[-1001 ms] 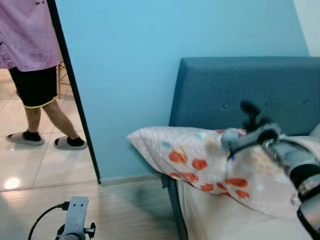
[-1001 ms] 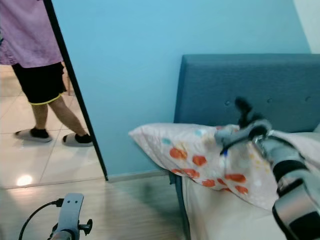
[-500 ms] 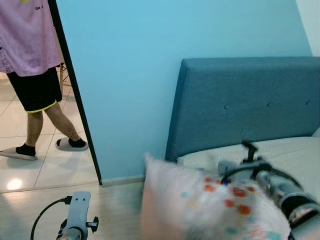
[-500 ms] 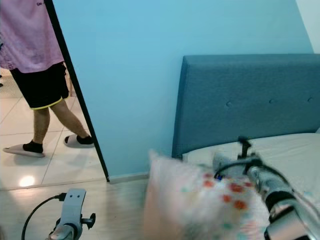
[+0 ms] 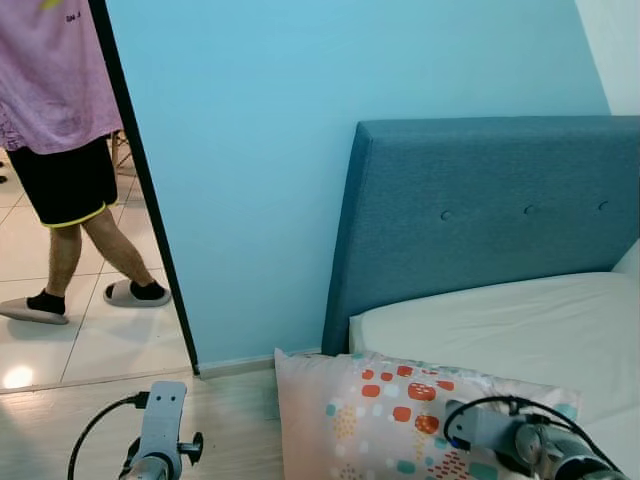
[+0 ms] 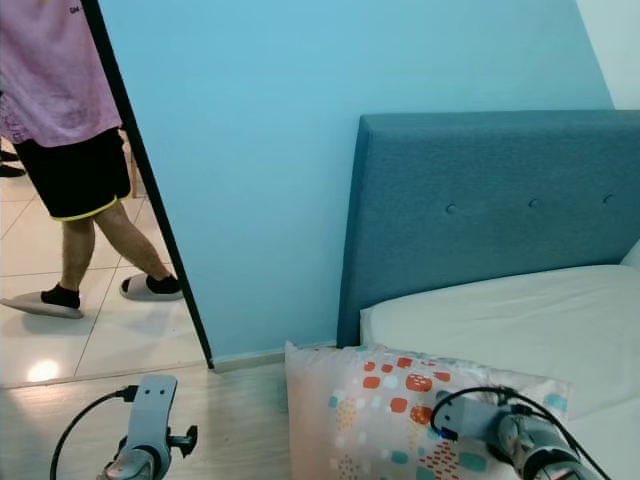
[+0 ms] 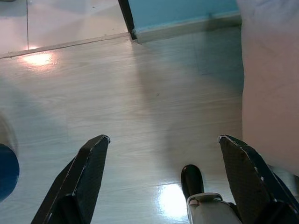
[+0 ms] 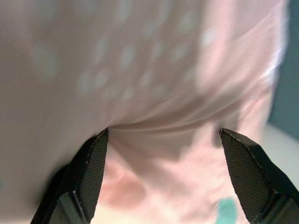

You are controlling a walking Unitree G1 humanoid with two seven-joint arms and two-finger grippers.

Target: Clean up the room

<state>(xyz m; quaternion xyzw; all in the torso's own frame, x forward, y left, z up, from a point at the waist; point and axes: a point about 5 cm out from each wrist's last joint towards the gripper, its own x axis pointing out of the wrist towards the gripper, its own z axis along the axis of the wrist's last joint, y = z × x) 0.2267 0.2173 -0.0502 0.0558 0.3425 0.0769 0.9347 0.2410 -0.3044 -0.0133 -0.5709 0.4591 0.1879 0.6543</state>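
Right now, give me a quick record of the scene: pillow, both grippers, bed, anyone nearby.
pillow: spotted pillow, off the headboard end, at the bed's near edge
right gripper: fingers open, pressed into the pillow
left gripper: open, idle over the wood floor
bed: bare mattress, blue headboard
person: standing in the doorway on tiles

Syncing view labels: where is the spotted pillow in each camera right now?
Left eye view: the white fabric pillow with orange and teal spots sits bottom centre, below the mattress corner.
Right eye view: bottom centre, by the right arm.
Left wrist view: a pale cloth edge beside the wooden floor, probably the pillow.
Right wrist view: blurred pink cloth close up, between the fingers.
Shared landmark: the blue padded headboard.
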